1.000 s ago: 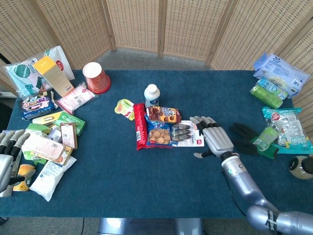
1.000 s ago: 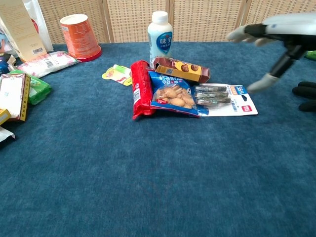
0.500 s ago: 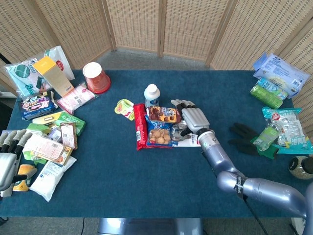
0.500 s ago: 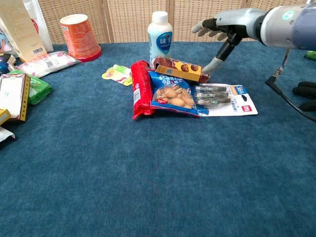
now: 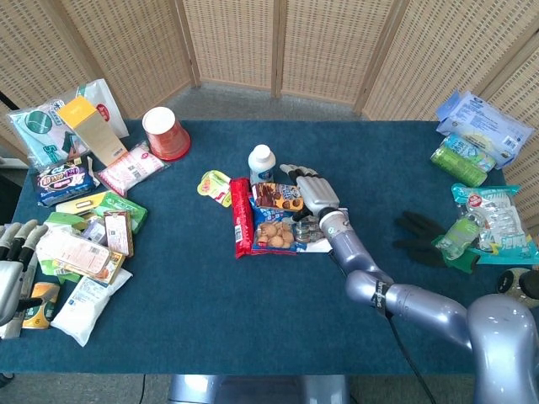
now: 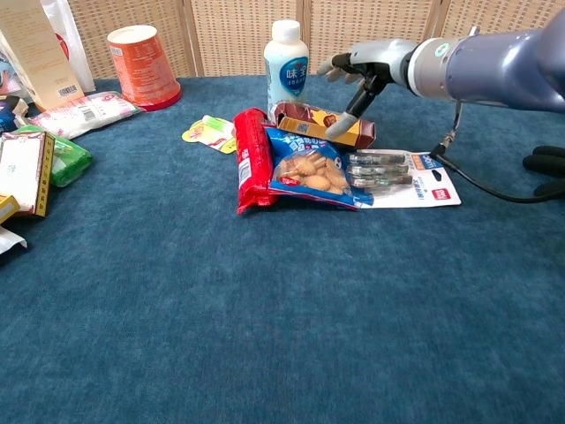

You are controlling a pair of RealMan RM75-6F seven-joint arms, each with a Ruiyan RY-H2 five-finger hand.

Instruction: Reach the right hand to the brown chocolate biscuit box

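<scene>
The brown chocolate biscuit box lies in the middle of the blue table, just behind a blue biscuit bag. My right hand hovers over the box's right end with fingers apart and holds nothing. In the chest view its thumb tip hangs down right at the box's front face; I cannot tell whether they touch. My left hand shows only in the head view, at the far left edge beside a pile of packets, fingers spread and empty.
Close around the box are a white bottle, a red packet, the blue biscuit bag and a blister pack. A red cup stands back left. A black glove lies right.
My right hand has travelled left and away from me, from right of the blister pack to above the box's right end. The left hand has hardly moved.
</scene>
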